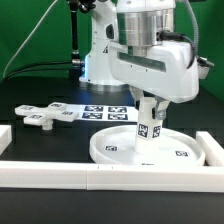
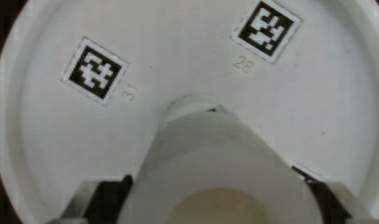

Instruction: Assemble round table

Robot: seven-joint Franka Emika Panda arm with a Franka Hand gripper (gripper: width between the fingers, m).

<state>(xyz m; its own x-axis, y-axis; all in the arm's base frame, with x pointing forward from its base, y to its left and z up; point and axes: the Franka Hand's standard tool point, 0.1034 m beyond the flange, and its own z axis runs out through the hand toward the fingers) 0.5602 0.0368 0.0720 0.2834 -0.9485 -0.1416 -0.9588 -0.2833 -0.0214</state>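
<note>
The large rimmed round disc (image 1: 150, 146) lies flat on the black table near the front rail. The short thick post (image 1: 148, 128) stands upright on the disc's middle, tags on its side. My gripper (image 1: 149, 108) is shut on the post from above, fingers on either side of its upper part. In the wrist view the post (image 2: 212, 150) fills the space between my dark fingertips (image 2: 108, 195), with the disc (image 2: 150, 60) and two of its tags beneath. The cross-shaped piece (image 1: 46, 117) stands raised on a short stem at the exterior view's left.
The marker board (image 1: 105, 111) lies behind the disc. White border rails run along the front (image 1: 100, 174) and the exterior view's right (image 1: 214, 152). The arm's white base (image 1: 100, 60) stands at the back.
</note>
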